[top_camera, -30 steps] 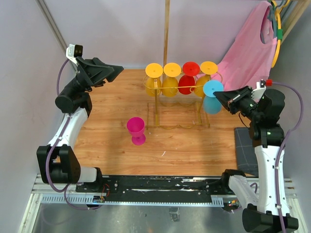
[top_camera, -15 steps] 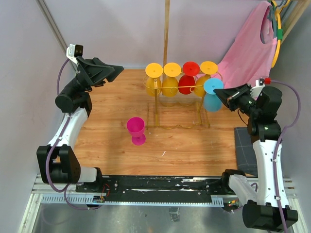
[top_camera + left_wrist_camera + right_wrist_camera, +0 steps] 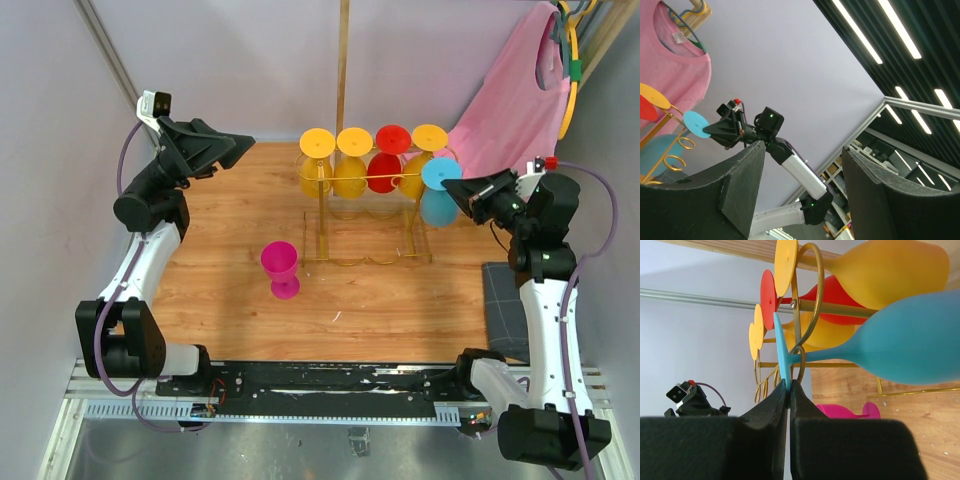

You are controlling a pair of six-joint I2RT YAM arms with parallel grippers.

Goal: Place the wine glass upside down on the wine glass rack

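Note:
The gold wire wine glass rack [image 3: 368, 240] stands at the back middle of the table. Three yellow goblets and one red goblet [image 3: 386, 160] hang upside down on it. My right gripper [image 3: 462, 196] is shut on the foot of a blue wine glass [image 3: 438, 192], held upside down at the rack's right end. In the right wrist view the blue foot [image 3: 783, 356] is pinched between my fingers and the stem sits in a gold loop [image 3: 810, 300]. A magenta wine glass [image 3: 281, 268] stands upright on the table. My left gripper [image 3: 238, 148] is open and empty, raised at the back left.
A tall wooden pole [image 3: 343, 65] rises behind the rack. A pink shirt [image 3: 510, 110] hangs on a hanger at the back right. A dark pad [image 3: 502, 305] lies at the table's right edge. Walls close in left and right.
My right gripper has carried the blue glass slightly toward the rack, bringing its stem into the end loop. The left arm has not moved.

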